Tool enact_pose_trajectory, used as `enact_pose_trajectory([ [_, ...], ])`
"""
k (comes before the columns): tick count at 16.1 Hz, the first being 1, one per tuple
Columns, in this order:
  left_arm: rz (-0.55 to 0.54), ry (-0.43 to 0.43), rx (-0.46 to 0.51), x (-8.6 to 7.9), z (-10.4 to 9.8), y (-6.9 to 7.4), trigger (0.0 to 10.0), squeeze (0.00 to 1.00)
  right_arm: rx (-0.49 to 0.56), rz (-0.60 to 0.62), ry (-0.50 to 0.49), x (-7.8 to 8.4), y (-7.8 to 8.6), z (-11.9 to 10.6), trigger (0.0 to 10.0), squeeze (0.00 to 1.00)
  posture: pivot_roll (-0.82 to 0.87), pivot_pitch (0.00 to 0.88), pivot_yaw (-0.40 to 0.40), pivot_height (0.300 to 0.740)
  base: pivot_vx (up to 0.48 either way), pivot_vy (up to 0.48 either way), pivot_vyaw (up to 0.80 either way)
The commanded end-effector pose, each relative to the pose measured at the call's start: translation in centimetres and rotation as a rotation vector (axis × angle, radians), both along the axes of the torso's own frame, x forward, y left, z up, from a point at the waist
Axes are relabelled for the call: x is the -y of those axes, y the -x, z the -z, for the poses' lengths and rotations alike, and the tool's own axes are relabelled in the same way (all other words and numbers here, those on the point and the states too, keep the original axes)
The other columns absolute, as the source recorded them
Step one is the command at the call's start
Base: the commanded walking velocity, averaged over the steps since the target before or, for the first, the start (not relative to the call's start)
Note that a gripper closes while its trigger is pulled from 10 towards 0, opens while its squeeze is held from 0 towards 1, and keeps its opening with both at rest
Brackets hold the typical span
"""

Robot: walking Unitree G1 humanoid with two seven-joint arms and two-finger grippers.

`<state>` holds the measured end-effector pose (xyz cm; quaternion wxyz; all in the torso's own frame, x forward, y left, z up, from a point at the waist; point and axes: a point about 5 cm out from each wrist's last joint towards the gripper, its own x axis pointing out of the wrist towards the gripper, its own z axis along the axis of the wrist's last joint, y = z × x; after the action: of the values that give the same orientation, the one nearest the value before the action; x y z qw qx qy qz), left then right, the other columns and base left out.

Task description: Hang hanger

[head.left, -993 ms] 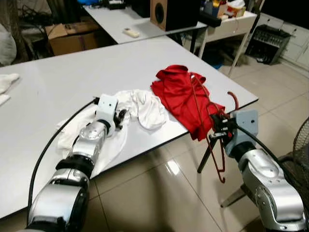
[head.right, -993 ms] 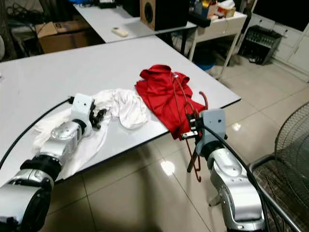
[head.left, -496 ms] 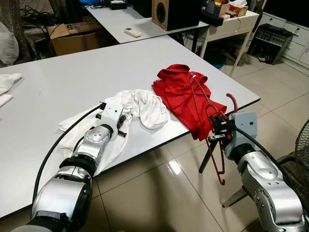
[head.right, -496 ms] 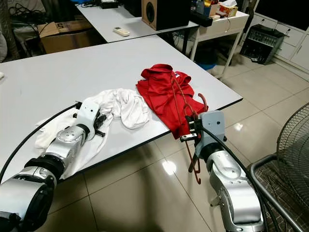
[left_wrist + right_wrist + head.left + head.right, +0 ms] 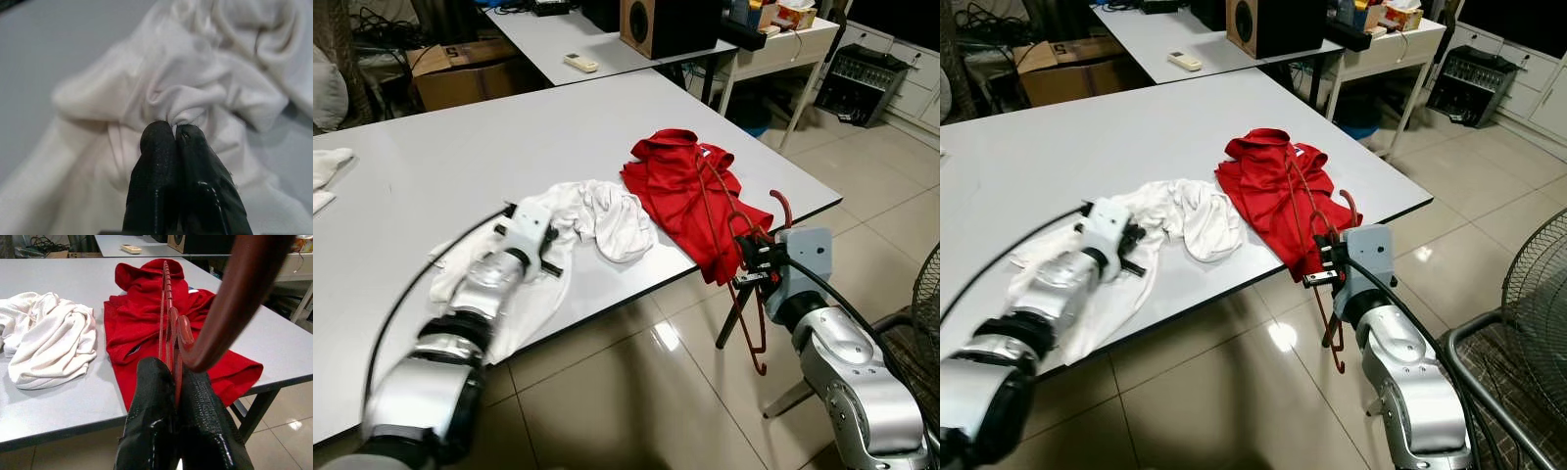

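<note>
The right claw (image 5: 751,262) is clenched on a dark red plastic hanger (image 5: 752,311) just off the near right edge of the white counter (image 5: 440,166). The hanger's hook (image 5: 785,205) curls up beside the wrist, while its frame dangles below the counter edge over the tiled floor (image 5: 636,392). Part of the hanger runs up across the red shirt (image 5: 690,196), which lies crumpled at that edge with a fold spilling over it.

The left claw (image 5: 175,133) is pinched shut on a fold of the white garment (image 5: 597,220), heaped beside the red shirt at the near edge. The left arm looks blurred.

A wooden speaker (image 5: 651,24) and a remote control (image 5: 578,64) sit on the far table (image 5: 548,39); a cardboard box (image 5: 460,73) stands on the floor beside it. No writing is legible.
</note>
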<state>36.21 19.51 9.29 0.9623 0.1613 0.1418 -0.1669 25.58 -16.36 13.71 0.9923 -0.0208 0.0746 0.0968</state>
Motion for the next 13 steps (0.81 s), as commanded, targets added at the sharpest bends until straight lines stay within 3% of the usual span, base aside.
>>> enact_pose_trajectory([
  [1, 0.157, -0.019, 0.109, -0.4, -4.2, -1.4, 0.0, 0.00, 0.011, 0.022, -0.014, 0.3, 0.2, -0.1, 10.0, 0.00, -0.16, 0.000, 0.027, 0.740, 0.000, 0.000, 0.00],
  [4, 0.340, -0.178, 0.205, -2.7, -9.5, -1.9, 0.0, 0.00, 0.019, 0.015, -0.060, -0.2, 0.6, 0.0, 10.0, 0.00, -0.15, 0.000, 0.040, 0.740, 0.000, 0.000, 0.00],
  [5, 0.425, -0.190, 0.226, -3.3, -11.7, -1.8, 0.0, 0.00, 0.016, 0.020, -0.072, -0.3, 0.9, 0.1, 10.0, 0.00, -0.14, 0.000, 0.047, 0.740, 0.000, 0.000, 0.00],
  [7, 0.502, -0.191, 0.228, -3.5, -13.2, -1.6, 0.0, 0.00, 0.013, 0.027, -0.076, -0.4, 1.2, 0.3, 10.0, 0.00, -0.14, 0.000, 0.056, 0.740, 0.000, 0.000, 0.00],
  [8, 0.576, -0.160, 0.236, -3.5, -14.6, -1.4, 0.0, 0.00, 0.011, 0.041, -0.082, -0.3, 1.4, 0.4, 10.0, 0.00, -0.14, 0.000, 0.063, 0.740, 0.000, 0.000, 0.00],
  [10, 0.612, -0.104, 0.261, -3.4, -15.8, -1.3, 0.0, 0.00, 0.014, 0.055, -0.088, -0.2, 1.5, 0.4, 10.0, 0.00, -0.14, 0.000, 0.067, 0.740, 0.000, 0.000, 0.00],
  [11, 0.649, 0.090, 0.352, -2.7, -18.4, -1.4, 0.0, 0.00, 0.028, 0.082, -0.108, 0.1, 1.6, 0.2, 10.0, 0.00, -0.14, 0.000, 0.071, 0.740, 0.000, 0.000, 0.00],
  [13, 0.646, 0.274, 0.425, -2.5, -20.2, -1.5, 0.0, 0.00, 0.040, 0.099, -0.124, 0.2, 1.6, 0.1, 10.0, 0.00, -0.14, 0.000, 0.072, 0.740, 0.000, 0.000, 0.00],
])
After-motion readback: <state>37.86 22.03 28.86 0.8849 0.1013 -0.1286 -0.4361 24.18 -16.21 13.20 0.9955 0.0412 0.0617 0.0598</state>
